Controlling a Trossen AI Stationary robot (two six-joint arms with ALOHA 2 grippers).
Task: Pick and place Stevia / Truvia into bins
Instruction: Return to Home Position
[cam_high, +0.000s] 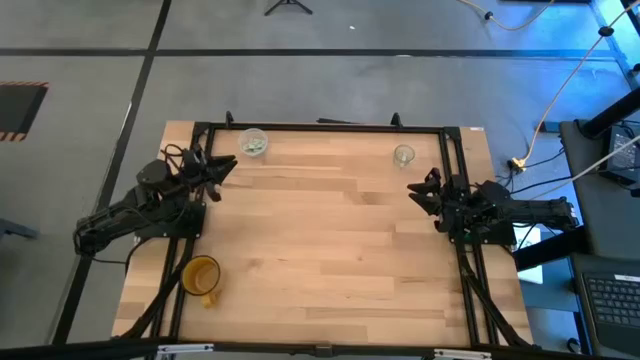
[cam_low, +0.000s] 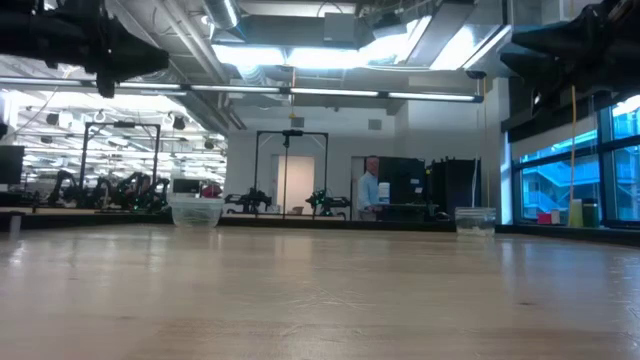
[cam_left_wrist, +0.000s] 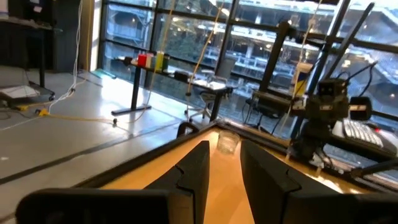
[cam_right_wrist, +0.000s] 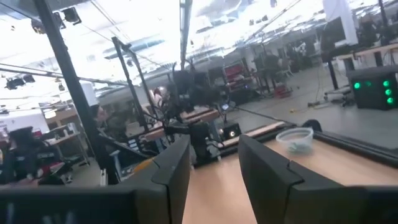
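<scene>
At the wooden table's (cam_high: 330, 240) side edges, left gripper (cam_high: 222, 169) and right gripper (cam_high: 417, 188) hang released. Green-printed paper sachets (cam_high: 255, 146) lie in the far-left round cloudy plastic cup (cam_high: 241, 140).

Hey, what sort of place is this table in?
Probably a robotics lab: more arm rigs stand behind the wooden table, bare ducts and strip lights run overhead, and a laptop sits alongside.
</scene>
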